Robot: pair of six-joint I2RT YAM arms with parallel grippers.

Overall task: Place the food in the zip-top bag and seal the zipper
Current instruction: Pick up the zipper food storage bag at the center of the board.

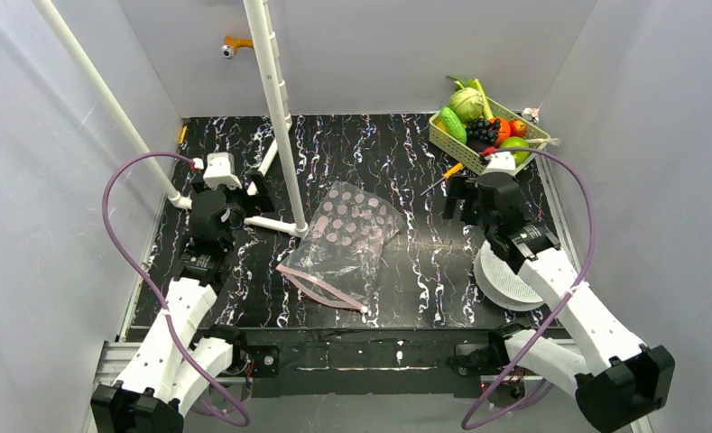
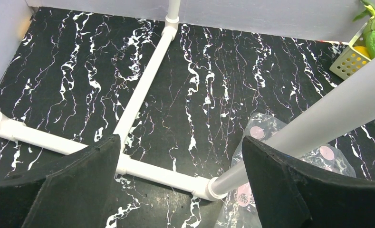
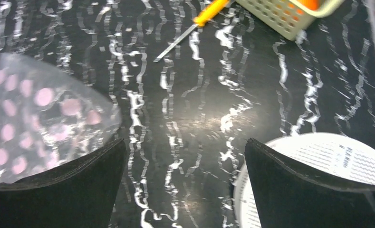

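The clear zip-top bag point(image 1: 352, 230) with pink dots lies flat mid-table, its pink zipper point(image 1: 320, 290) along the near edge. It also shows in the left wrist view point(image 2: 266, 127) and the right wrist view point(image 3: 38, 114). The food sits in a pale basket point(image 1: 451, 144) at the far right: an orange fruit point(image 1: 518, 127), purple grapes point(image 1: 483, 131) and green pieces point(image 1: 452, 124). My left gripper point(image 1: 251, 188) is open and empty left of the bag point(image 2: 180, 190). My right gripper point(image 1: 460, 197) is open and empty between bag and basket point(image 3: 185, 185).
A white pipe frame point(image 1: 280, 117) stands between my left gripper and the bag, with its base pipes on the table point(image 2: 142, 90). An orange-handled screwdriver point(image 1: 449, 173) lies near the basket. A white perforated disc point(image 1: 505, 275) lies under my right arm. Grey walls enclose the table.
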